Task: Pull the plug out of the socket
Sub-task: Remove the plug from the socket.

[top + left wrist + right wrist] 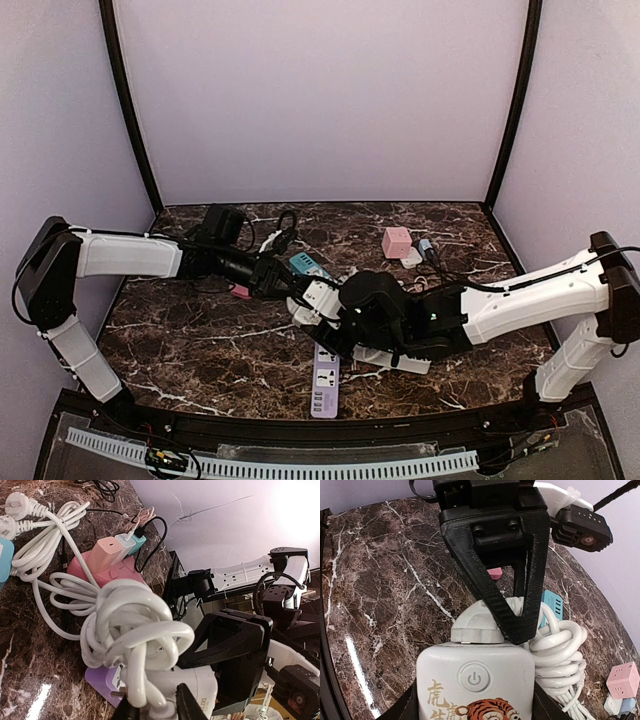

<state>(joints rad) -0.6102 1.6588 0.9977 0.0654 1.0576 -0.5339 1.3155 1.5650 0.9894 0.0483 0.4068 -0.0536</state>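
Brown veined marble tabletop [200,350] fills the floor of a booth with lavender walls [320,90]; both arms meet near its centre. From 3 o'clock the right gripper [475,707] holds a white tiger-print socket [475,680], its dark fingers [407,707] pressed against the box's two flanks. At the socket's 12 o'clock edge sits the pale grey plug [475,625], seated in the box. From 9 o'clock the left gripper [157,711] comes in; its black fingers [187,705] stand narrowly apart and pinch the plug, one finger lying across the plug's 3 o'clock side in the right wrist view. A thick coil of white cord [135,625] bunches just beside the plug, touching the socket at 3 o'clock. On the table, a purple power strip [323,385] lies at 6 o'clock of the grippers; a teal power strip [308,264] at 11 o'clock, near; a pink cube socket [397,241] at 1 o'clock, well apart; adapters with a black cable [222,222] far off at 2 o'clock.
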